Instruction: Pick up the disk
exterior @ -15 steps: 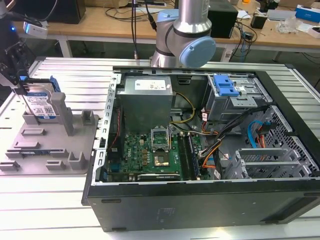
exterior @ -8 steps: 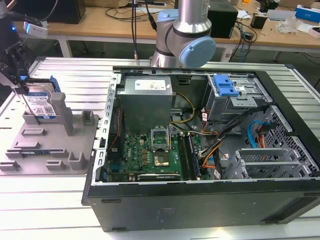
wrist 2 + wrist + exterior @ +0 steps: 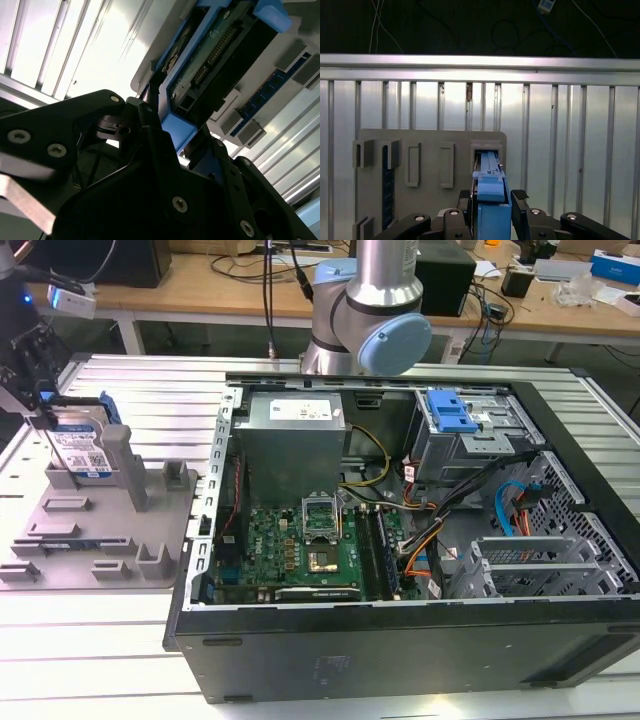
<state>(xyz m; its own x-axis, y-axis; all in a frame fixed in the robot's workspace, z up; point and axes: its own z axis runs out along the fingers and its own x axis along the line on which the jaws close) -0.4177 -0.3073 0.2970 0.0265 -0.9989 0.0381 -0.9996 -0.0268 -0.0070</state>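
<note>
Disk [image 3: 82, 452] stands on edge at the grey fixture [image 3: 100, 530], on the fixture's side away from the open computer case [image 3: 400, 640], its labelled face showing in the exterior view. The tool [image 3: 40, 405] sits right over the fixture and is closed on the disk. In the first wrist view its black fingers [image 3: 519, 197] press the blue side rail [image 3: 492, 210] from both sides, and the disk's far end reaches into a fixture slot [image 3: 487, 150]. The fixture lies flat on the slatted metal tabletop [image 3: 100, 660], just beside the case.
</note>
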